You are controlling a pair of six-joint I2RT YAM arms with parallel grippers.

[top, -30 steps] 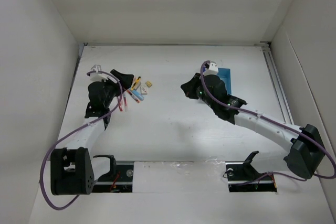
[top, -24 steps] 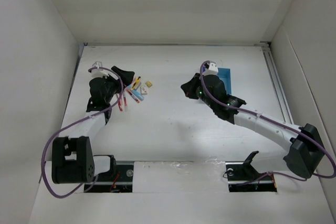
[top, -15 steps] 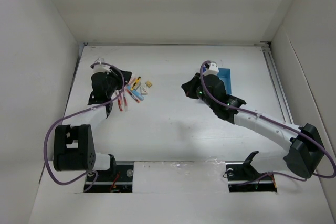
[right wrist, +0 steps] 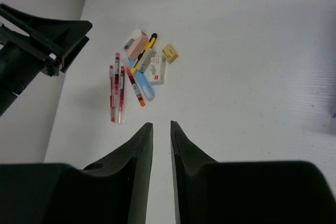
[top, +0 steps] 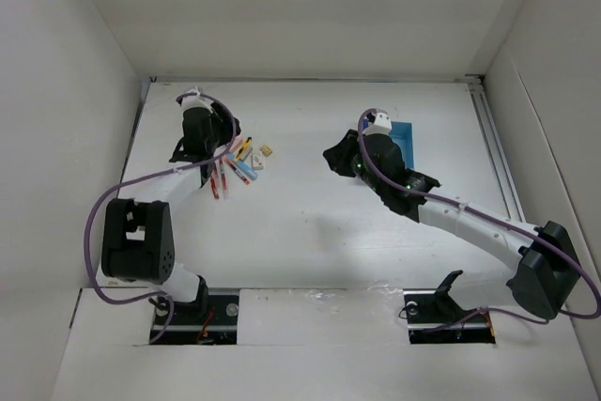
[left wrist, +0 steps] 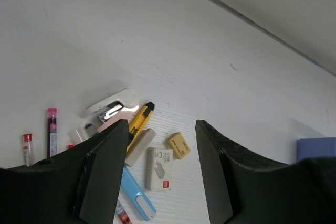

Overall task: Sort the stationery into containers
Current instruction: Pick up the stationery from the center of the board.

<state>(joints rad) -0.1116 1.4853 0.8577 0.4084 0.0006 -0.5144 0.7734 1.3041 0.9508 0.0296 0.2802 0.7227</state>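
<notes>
The stationery (top: pixel 239 161) lies in a small pile at the table's left. In the left wrist view I see a yellow-black cutter (left wrist: pixel 140 119), a beige eraser (left wrist: pixel 139 147), a staple box (left wrist: pixel 158 168), a yellow eraser (left wrist: pixel 178 145), a light blue pen (left wrist: pixel 135 193) and red pens (left wrist: pixel 51 129). My left gripper (left wrist: pixel 163 127) hovers open over the pile with nothing between its fingers. The blue container (top: pixel 406 136) sits at the right, partly behind my right wrist. My right gripper (right wrist: pixel 160 125) is apart from the pile (right wrist: pixel 143 69), its jaws a narrow gap apart and empty.
White walls close in the table on the left, back and right. The left arm's fingers (right wrist: pixel 68 38) show at the upper left of the right wrist view. A corner of the blue container (left wrist: pixel 315 148) shows at the right edge of the left wrist view.
My left arm swung toward the far side of the pile and its jaws narrowed. My right gripper's jaws parted slightly; that arm stayed in place.
</notes>
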